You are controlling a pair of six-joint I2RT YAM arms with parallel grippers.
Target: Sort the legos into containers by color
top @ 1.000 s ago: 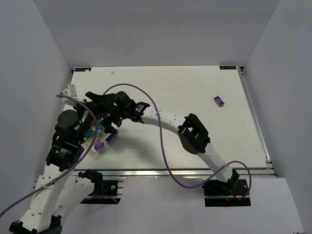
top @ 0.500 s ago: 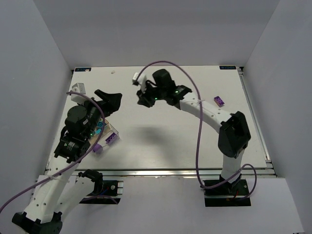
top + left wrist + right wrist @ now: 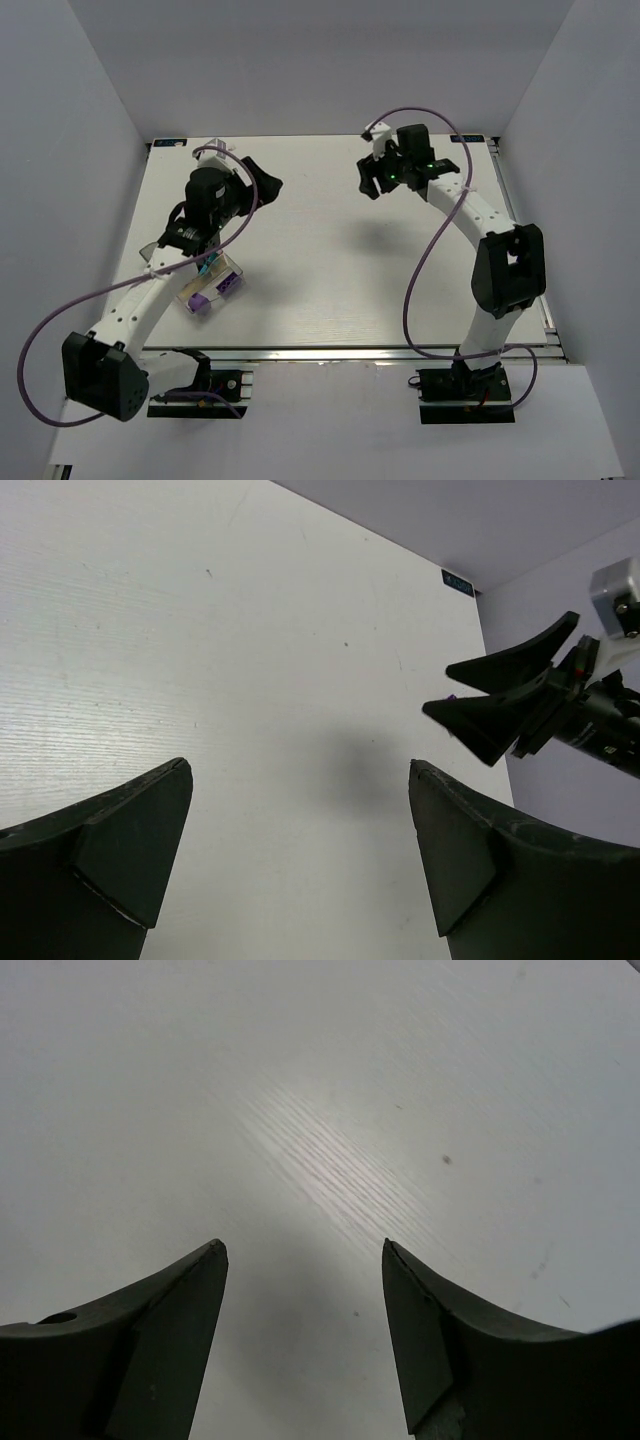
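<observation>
The clear container point(image 3: 211, 283) lies at the left front of the table, with purple legos point(image 3: 230, 284) and a cyan one point(image 3: 205, 268) inside. My left gripper point(image 3: 265, 178) is open and empty, raised over the back-left of the table beyond the container; its wrist view point(image 3: 300, 770) shows only bare table between the fingers. My right gripper point(image 3: 366, 182) is open and empty over the back middle, and shows in the left wrist view point(image 3: 500, 695) too. Its own view point(image 3: 305, 1248) shows bare table. A small purple speck point(image 3: 452, 698) sits behind its fingers; the loose purple lego is hidden in the top view.
White walls enclose the table on the left, back and right. A metal rail point(image 3: 350, 352) runs along the front edge. Purple cables point(image 3: 420, 270) loop above both arms.
My left gripper has moved away from the container toward the back. My right gripper has swung from the container side to the back middle of the table, both open.
</observation>
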